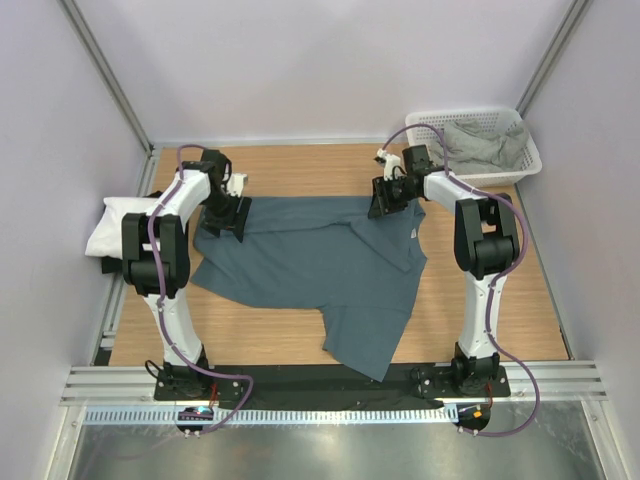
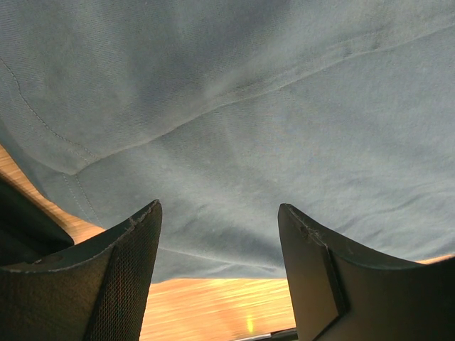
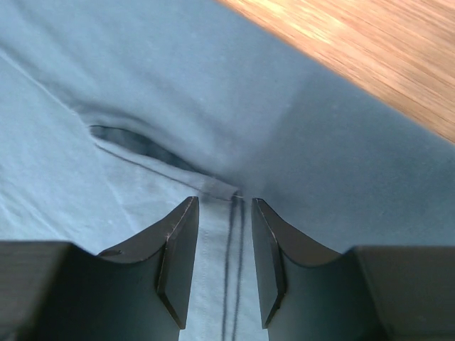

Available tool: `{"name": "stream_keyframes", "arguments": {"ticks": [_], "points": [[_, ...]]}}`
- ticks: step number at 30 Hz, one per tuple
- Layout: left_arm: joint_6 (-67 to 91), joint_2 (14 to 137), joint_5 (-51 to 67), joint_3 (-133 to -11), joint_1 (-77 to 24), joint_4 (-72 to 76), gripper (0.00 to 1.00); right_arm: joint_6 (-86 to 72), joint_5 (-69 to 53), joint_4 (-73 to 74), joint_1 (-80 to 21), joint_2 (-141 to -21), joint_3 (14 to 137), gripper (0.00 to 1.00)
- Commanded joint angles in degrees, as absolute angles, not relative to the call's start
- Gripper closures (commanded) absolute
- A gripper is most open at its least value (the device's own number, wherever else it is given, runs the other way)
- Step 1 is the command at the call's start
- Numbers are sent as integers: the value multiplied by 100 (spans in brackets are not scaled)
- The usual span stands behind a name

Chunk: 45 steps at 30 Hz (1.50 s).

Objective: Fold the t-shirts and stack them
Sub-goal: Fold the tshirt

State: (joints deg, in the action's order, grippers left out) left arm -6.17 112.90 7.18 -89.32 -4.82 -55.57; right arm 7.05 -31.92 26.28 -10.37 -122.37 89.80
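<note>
Jaws wide apart on left gripper (image 2: 219,209), half apart on right gripper (image 3: 223,202), both over slate-blue t-shirt (image 1: 320,260).

No readable text, label or number anywhere.

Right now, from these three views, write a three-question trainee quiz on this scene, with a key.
1. True or false: the slate-blue t-shirt lies in the basket.
2. Which shirt sits at the table's left edge? A white, B grey-green, C slate-blue.
3. Fill in: the jaws of the left gripper stand ___ over the cloth.
Key: 1 false, it is spread on the table; 2 A, the white t-shirt; 3 open.
</note>
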Motion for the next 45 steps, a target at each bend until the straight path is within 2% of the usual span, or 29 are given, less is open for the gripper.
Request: {"name": "stream_keyframes", "arguments": {"ticks": [1, 2, 3, 5, 13, 21, 31, 32, 36, 38, 45], "points": [[-536, 11320, 826, -9062, -492, -5590, 33, 826, -3120, 2540, -1019, -12322, 9062, 60], [-536, 11303, 817, -9053, -492, -5590, 33, 844, -3138, 2540, -1011, -12366, 9088, 63], [-545, 11294, 800, -9044, -492, -5599, 33, 861, -3164, 2540, -1019, -12392, 9105, 73], [-554, 11268, 765, -8983, -501, -5581, 33, 879, -3217, 2531, -1020, -12419, 9132, 83], [-510, 11285, 756, -8956, -492, -5537, 33, 896, -3375, 2575, -1020, -12270, 9071, 96], [-440, 11373, 896, -9017, -501, -5467, 34, 879, -3445, 2646, -1203, -11743, 8763, 99], [-369, 11347, 993, -8965, -492, -5247, 34, 414, -3472, 2488, -1968, -10539, 7596, 99], [-360, 11347, 1002, -8956, -492, -5230, 34, 335, -3385, 2444, -2004, -10355, 7507, 98], [-334, 11355, 1037, -9000, -519, -5229, 34, 148, -3103, 2171, -1978, -10160, 7260, 52], [-343, 11347, 1020, -8983, -562, -5238, 34, 237, -2918, 2110, -1890, -10204, 7356, 48], [-360, 11347, 932, -8982, -615, -5265, 34, 474, -2830, 2083, -1617, -11230, 8356, 48]]}}
